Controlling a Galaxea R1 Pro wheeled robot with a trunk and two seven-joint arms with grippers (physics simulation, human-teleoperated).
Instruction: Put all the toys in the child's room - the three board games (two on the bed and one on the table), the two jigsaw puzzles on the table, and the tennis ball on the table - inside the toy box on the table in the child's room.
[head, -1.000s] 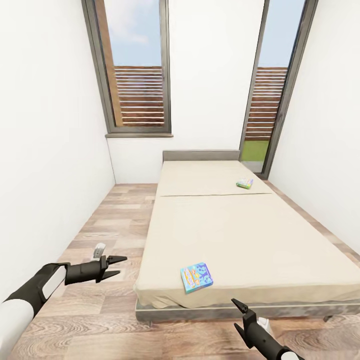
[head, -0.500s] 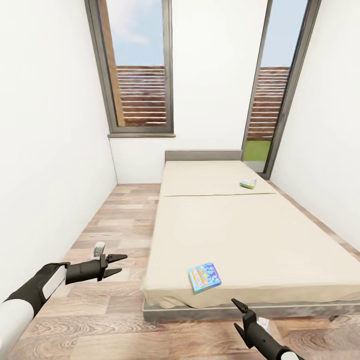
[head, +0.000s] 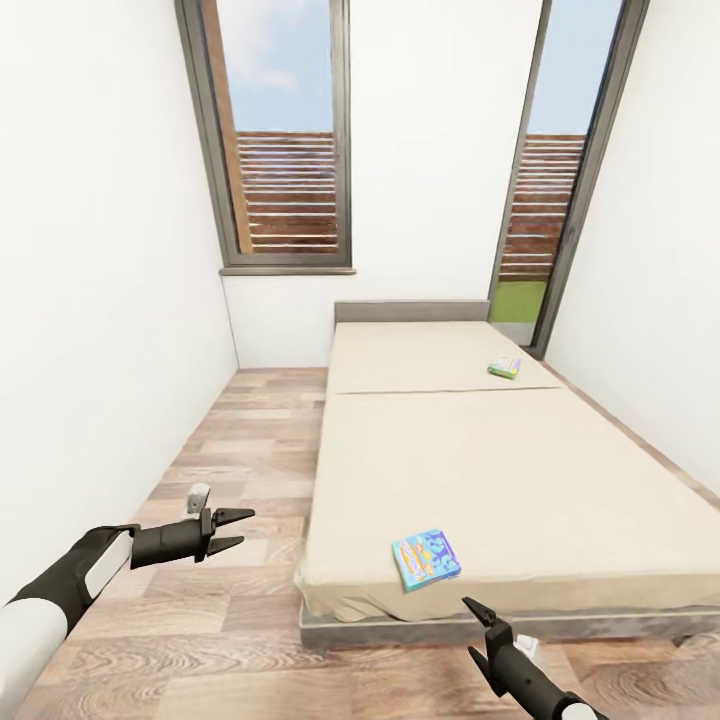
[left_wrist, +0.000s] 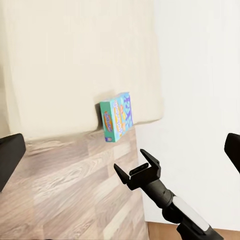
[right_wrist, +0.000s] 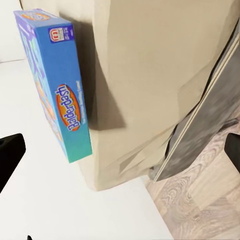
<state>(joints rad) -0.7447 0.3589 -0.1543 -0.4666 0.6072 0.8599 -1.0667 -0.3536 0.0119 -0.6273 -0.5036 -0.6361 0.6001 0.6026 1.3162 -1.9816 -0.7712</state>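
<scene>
Blue board game (head: 427, 560) lay flat near the bed's (head: 500, 470) foot edge, at 11 o'clock from the empty, half-open right hand (head: 476, 634), looking light, stiff, slick, best pinched across its thin overhanging edge.

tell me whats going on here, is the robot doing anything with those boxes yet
Not yet. The robot stands at the foot of the bed with both grippers open and holding nothing. A blue game box lies near the bed's foot edge, just ahead of the right gripper, which is nearest to it but not touching. A second, greenish game box lies far up by the headboard. The left gripper hangs over the wood floor beside the bed.
</scene>
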